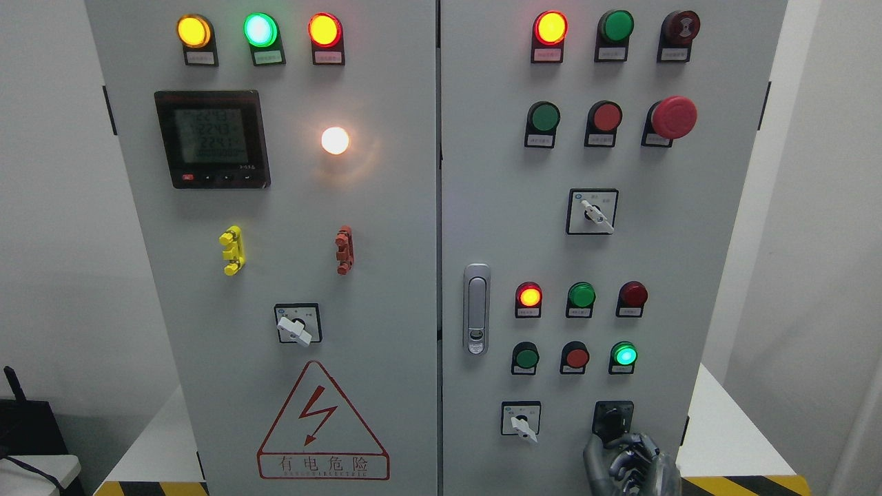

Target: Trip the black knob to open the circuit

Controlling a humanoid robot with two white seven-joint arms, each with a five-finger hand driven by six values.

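1. My right hand (630, 461) comes up from the bottom edge, in front of the right door (496, 207) of the grey cabinet.
2. My fingers (637, 448) are curled, and their tips sit right under the black knob (612, 418). They look like they touch its lower edge. I cannot tell if they really grip it.
3. The knob sits on a black square plate, just above my fingers, low on the door.
4. Left of my fingers is a white switch (521, 420) on its own small plate.
5. Above my fingers is a row of 3 buttons. The green light (624, 355) at the right end glows.
6. Higher up is a row of 3 lamps. The red lamp (529, 296) at the left end is lit.
7. Far above my fingers is a big red stop button (673, 117).
8. Up and to the left of my fingers is the silver door handle (476, 308).
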